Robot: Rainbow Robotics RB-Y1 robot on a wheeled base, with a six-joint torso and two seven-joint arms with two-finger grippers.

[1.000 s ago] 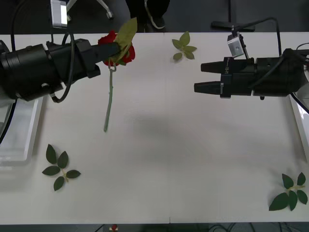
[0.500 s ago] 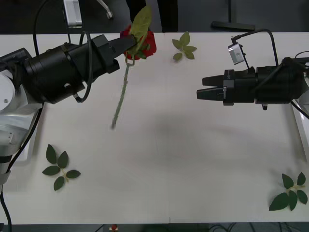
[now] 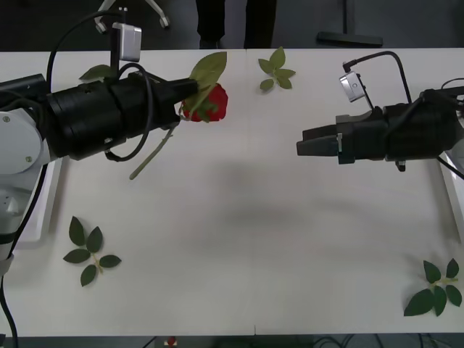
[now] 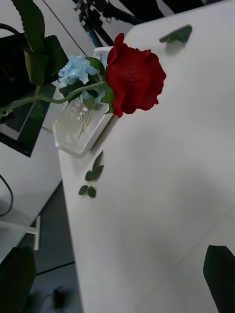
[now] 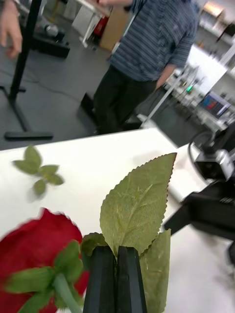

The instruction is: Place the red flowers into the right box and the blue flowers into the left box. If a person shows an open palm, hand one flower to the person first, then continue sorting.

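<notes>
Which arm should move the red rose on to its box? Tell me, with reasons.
Left, most likely. The left hand is already shut on the red rose, holding it in the air. The right hand hangs open and empty near the right box, apart from the flower.

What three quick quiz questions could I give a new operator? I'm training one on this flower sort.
1. True or false: the left gripper is shut on the red rose, which it holds above the table.
2. What already lies in the left box? A) a blue flower B) a red rose C) a leaf sprig
3. Fill in: the right gripper is ____ and holds nothing.

Key
1. True; its fingers pinch the rose's leaves, beside the main stem.
2. A; the blue flower shows behind the rose in the right wrist view.
3. Open.
</notes>
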